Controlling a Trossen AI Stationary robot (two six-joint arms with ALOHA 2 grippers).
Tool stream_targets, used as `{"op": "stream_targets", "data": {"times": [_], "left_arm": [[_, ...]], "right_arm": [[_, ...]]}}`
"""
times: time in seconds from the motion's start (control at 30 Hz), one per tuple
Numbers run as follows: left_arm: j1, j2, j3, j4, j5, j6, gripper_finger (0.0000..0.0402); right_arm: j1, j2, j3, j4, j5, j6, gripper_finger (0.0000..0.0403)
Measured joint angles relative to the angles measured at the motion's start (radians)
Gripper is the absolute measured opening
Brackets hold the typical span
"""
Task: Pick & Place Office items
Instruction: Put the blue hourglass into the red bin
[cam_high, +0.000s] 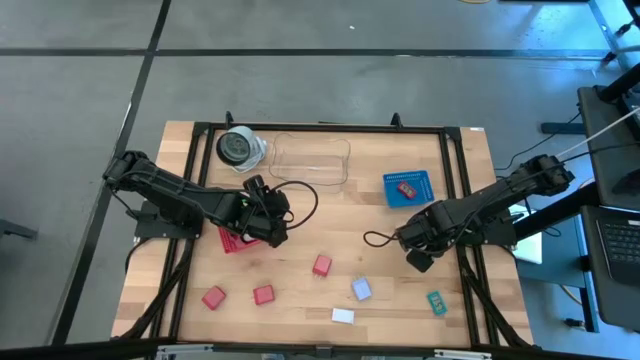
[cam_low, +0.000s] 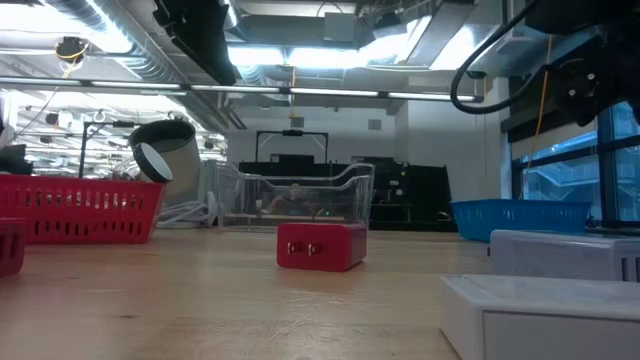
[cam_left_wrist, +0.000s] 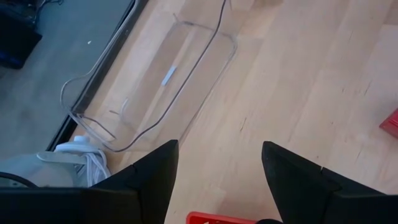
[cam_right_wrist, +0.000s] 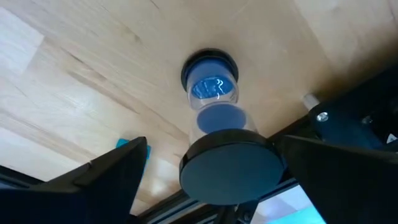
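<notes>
My left gripper (cam_high: 272, 222) (cam_left_wrist: 219, 152) hovers open over the red tray's (cam_high: 233, 241) right end. My right gripper (cam_high: 417, 256) (cam_right_wrist: 210, 148) is open near the table's right rail. A small clear cylinder with black caps (cam_right_wrist: 211, 99) stands between its fingers, with a gap on one side. On the table's near part rest three red blocks (cam_high: 321, 265) (cam_high: 263, 295) (cam_high: 213, 298), a pale blue cube (cam_high: 361, 289), a white block (cam_high: 343, 315) and a green tag (cam_high: 436, 302). A red piece (cam_high: 405, 188) lies in the blue tray (cam_high: 422, 197). My right gripper has one finger (cam_right_wrist: 323, 168) right beside the cylinder's near cap (cam_right_wrist: 231, 167). I cannot tell whether it touches the cap. The other finger (cam_right_wrist: 118, 171) stands clear of it.
A clear tray (cam_high: 310, 160) (cam_left_wrist: 155, 81) sits at the far middle, with a round black-and-white object (cam_high: 238, 147) to its left. Black frame rails (cam_high: 455, 200) run along the table's sides. Bare wood (cam_high: 330, 215) lies between the two grippers.
</notes>
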Motion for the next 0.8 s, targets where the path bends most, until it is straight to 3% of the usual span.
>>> {"op": "stream_targets", "data": {"times": [0.4,0.6,0.8], "left_arm": [[0.0,0.0,0.0,0.0,-0.016,0.0,0.0226],[0.0,0.0,0.0,0.0,-0.025,0.001,0.0226],[-0.005,0.0,0.0,0.005,-0.032,0.093,0.0227]], "right_arm": [[0.0,0.0,0.0,-0.001,-0.008,-0.019,0.0214],[0.0,0.0,0.0,0.0,-0.014,-0.028,0.0216],[-0.002,0.0,0.082,-0.001,0.118,-0.041,0.0222]]}}
